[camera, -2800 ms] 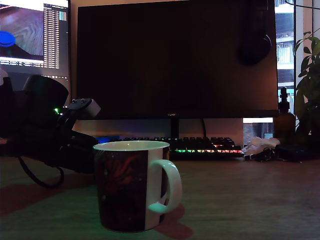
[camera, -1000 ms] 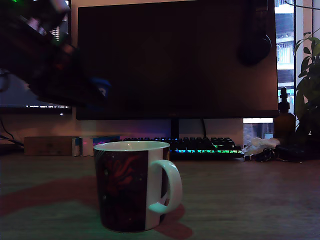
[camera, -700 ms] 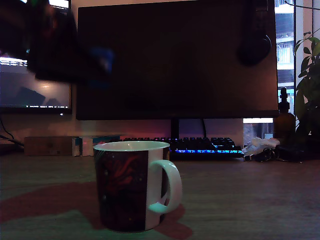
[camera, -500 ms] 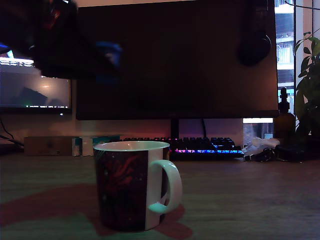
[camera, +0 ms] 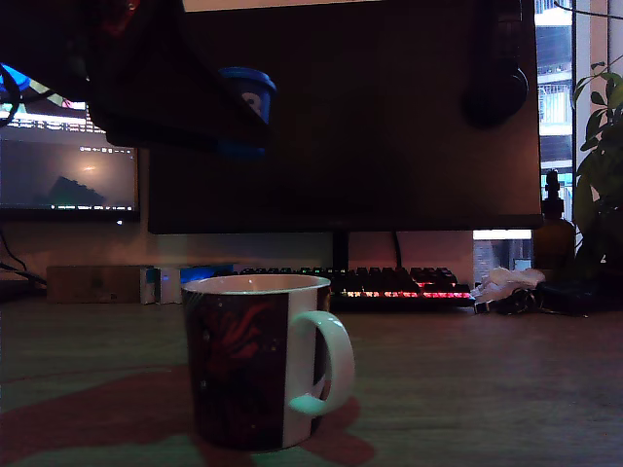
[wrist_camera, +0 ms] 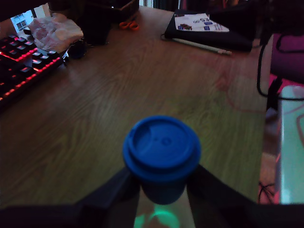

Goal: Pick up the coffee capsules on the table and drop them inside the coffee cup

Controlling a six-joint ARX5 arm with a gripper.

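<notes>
My gripper (camera: 241,122) hangs high at the exterior view's upper left, shut on a blue coffee capsule (camera: 247,89) with a white mark. That capsule is above and slightly to the exterior view's left of the coffee cup (camera: 255,362), a dark red-and-black patterned mug with a white handle standing on the table (camera: 467,389). In the wrist view the blue capsule (wrist_camera: 161,154) sits pinched between the two dark fingers (wrist_camera: 111,194), its round rim facing the camera. The cup shows only in part at the bottom of the wrist view.
A large dark monitor (camera: 341,117) and a lit keyboard (camera: 389,282) stand behind the cup. A bottle (camera: 555,238) and plant (camera: 604,156) are at the exterior view's right. The wrist view shows crumpled plastic (wrist_camera: 54,31), scissors (wrist_camera: 128,23), a notebook (wrist_camera: 204,26) and a pencil (wrist_camera: 202,46).
The arm has risen from table level with the blue capsule and moved toward the exterior view's right, ending high over the cup's left side.
</notes>
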